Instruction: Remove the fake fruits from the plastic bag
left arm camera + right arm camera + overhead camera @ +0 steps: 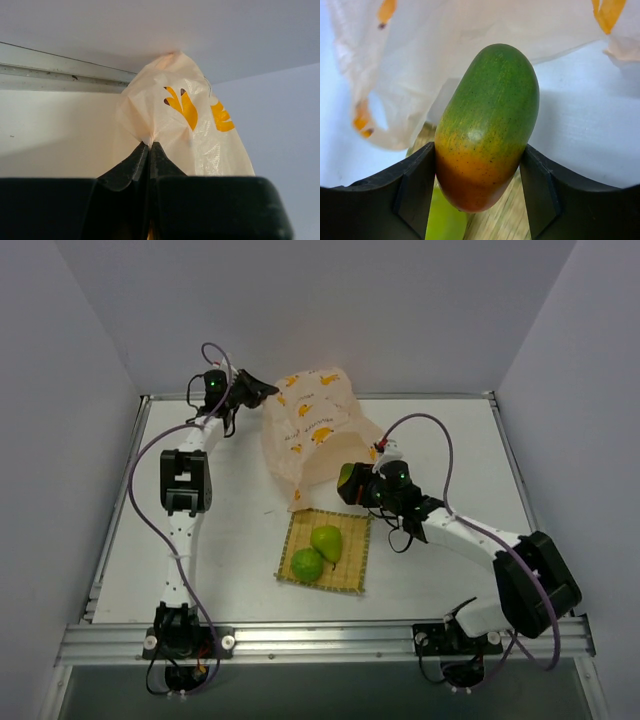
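While the right gripper (pixel 479 159) is clamped on the mango (pixel 487 110) across its width, the fruit's long axis points straight out from between the jaws. The yellow mat (pixel 354 540) lies just below, on the side nearer the arm bases, and the pear (pixel 327 540) and lime (pixel 306 565) sit on it. Just beyond the mango the plastic bag (pixel 310 425) rises from the tabletop (pixel 230 540), its far corner pinched in the closed left gripper (pixel 150 146). The right arm is nearer the mat.

Plastic bag (pixel 310 425): far centre of the bench (pixel 230 540), far-left corner in the left pincer (pixel 262 392).
Mat (pixel 350 575): just near of the bag.
Pear (pixel 327 541): on mat, lime (pixel 306 565) just near-left.
Mango (pixel 347 480): in the right pincer (pixel 350 483), over the mat's far-right edge.
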`<move>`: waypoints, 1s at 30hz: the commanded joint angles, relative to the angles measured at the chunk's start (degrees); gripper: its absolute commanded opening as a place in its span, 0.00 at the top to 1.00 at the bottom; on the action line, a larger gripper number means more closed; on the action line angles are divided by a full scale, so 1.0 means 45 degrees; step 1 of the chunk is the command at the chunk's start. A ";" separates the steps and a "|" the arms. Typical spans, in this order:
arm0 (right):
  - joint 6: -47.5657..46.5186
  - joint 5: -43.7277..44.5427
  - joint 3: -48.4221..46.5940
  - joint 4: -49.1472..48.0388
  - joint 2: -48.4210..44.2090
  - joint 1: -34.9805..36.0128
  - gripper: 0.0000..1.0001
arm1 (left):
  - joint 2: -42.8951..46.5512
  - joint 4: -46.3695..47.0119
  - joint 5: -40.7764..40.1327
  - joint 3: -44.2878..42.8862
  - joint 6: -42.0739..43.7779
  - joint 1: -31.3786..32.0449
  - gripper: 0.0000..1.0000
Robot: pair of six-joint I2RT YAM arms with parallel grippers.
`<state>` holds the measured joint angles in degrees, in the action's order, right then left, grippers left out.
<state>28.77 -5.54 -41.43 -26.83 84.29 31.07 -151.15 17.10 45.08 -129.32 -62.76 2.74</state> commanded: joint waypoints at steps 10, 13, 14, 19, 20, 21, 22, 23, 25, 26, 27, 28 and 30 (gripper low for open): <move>-0.0361 -0.0294 0.2971 0.3187 -0.5761 0.0966 0.79 | 0.1225 0.0614 -0.0820 -0.0931 -0.0057 0.0328 0.46; 0.0010 -0.0059 0.3579 0.3188 -0.6406 0.1532 0.79 | 0.1751 0.0283 -0.0546 -0.0854 0.0273 0.0250 0.06; 0.0070 0.0058 0.3678 0.3189 -0.6523 0.1668 0.79 | 0.2198 0.0223 -0.0506 -0.0563 0.0391 0.0250 0.06; 0.0285 0.0313 0.4108 0.3228 -0.6662 0.2137 0.78 | 0.3723 -0.1217 -0.0331 0.0395 0.1852 0.0152 0.06; 0.0421 0.0468 0.4264 0.3150 -0.6661 0.2235 0.78 | 0.4306 -0.1513 -0.0388 0.0591 0.2128 0.0133 0.06; 0.0519 0.0624 0.4323 0.3072 -0.6642 0.2314 0.77 | 0.4602 -0.1825 -0.0447 0.0999 0.2440 0.0113 0.06; 0.0616 0.0800 0.4382 0.2975 -0.6642 0.2450 0.77 | 0.4934 -0.2389 -0.0679 0.1215 0.2985 0.0113 0.06; 0.0753 0.0956 0.4460 0.2935 -0.6642 0.2528 0.76 | 0.5614 -0.2588 -0.0798 0.1508 0.3222 0.0094 0.06; 0.0871 0.1482 0.4538 0.2779 -0.6622 0.2587 0.75 | 0.6320 -0.3385 -0.1361 0.2308 0.4136 0.0094 0.06; 0.0929 0.1737 0.4635 0.2701 -0.6641 0.2588 0.75 | 0.7058 -0.3700 -0.1617 0.2582 0.4432 0.0094 0.06; 0.1007 0.1952 0.4675 0.2507 -0.6564 0.2607 0.74 | 0.7414 -0.4128 -0.1929 0.3184 0.4783 0.0132 0.06; 0.1085 0.2012 0.4714 0.2331 -0.6525 0.2607 0.73 | 0.7843 -0.4693 -0.2261 0.3557 0.5309 0.0133 0.06; 0.1358 0.2013 0.4928 0.1612 -0.6311 0.2666 0.72 | 0.9113 -0.4913 -0.3218 0.4377 0.5703 0.0152 0.06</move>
<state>32.64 -0.05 -20.25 -14.09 55.40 42.52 -117.45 0.86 36.56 -112.14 -44.51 3.62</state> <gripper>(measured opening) 0.560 0.942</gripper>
